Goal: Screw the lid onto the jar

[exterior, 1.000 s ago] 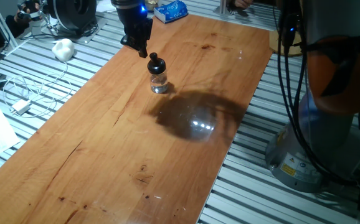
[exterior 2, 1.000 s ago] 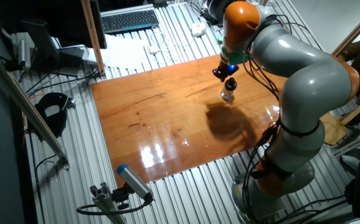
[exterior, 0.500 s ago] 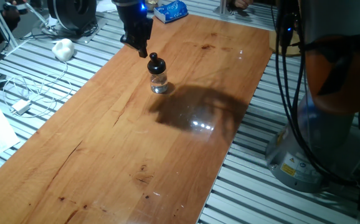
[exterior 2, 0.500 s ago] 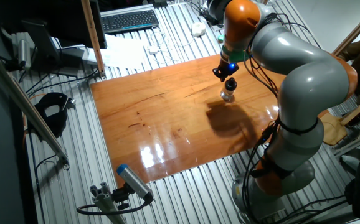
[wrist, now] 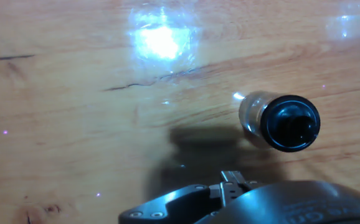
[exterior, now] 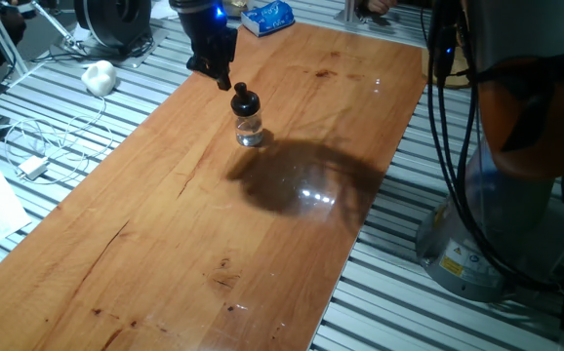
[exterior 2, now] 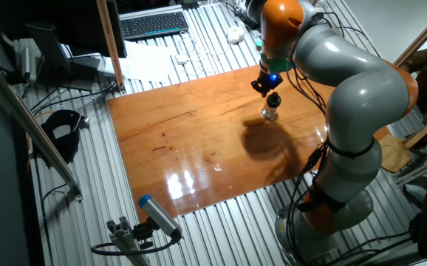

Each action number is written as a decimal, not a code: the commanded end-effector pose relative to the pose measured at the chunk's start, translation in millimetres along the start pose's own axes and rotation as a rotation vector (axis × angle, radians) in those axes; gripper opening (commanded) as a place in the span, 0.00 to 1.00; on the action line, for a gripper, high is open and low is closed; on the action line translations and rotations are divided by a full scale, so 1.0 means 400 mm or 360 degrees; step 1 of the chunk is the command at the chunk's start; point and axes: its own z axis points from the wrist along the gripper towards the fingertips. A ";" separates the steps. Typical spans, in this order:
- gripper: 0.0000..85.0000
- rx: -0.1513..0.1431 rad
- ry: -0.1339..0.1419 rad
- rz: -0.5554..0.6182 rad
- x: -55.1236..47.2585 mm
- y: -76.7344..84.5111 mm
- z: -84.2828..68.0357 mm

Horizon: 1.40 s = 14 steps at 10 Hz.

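Note:
The small clear jar stands upright on the wooden table, with the black knob-topped lid sitting on its mouth. The other fixed view shows the same jar and lid under the arm. My gripper hangs just up and left of the lid, apart from it and holding nothing. Its fingers are too dark and small to show their spacing. From the hand view I look down on the lid and the jar at the right. The hand's dark body and its fingers show at that frame's bottom edge.
A white cable and plug and a white lump lie on the slatted bench left of the table. A blue packet sits at the far end. The arm's base stands at the right. A keyboard lies beyond the table.
My gripper has stayed where it was. The jar and lid have not moved.

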 end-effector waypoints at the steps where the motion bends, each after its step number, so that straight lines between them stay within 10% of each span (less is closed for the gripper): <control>1: 0.00 0.0026 -0.0016 -0.0007 0.000 0.000 -0.001; 3: 0.40 0.0058 -0.0068 0.0017 -0.001 -0.012 0.008; 14: 0.60 0.0019 -0.0114 -0.0060 -0.094 -0.169 0.111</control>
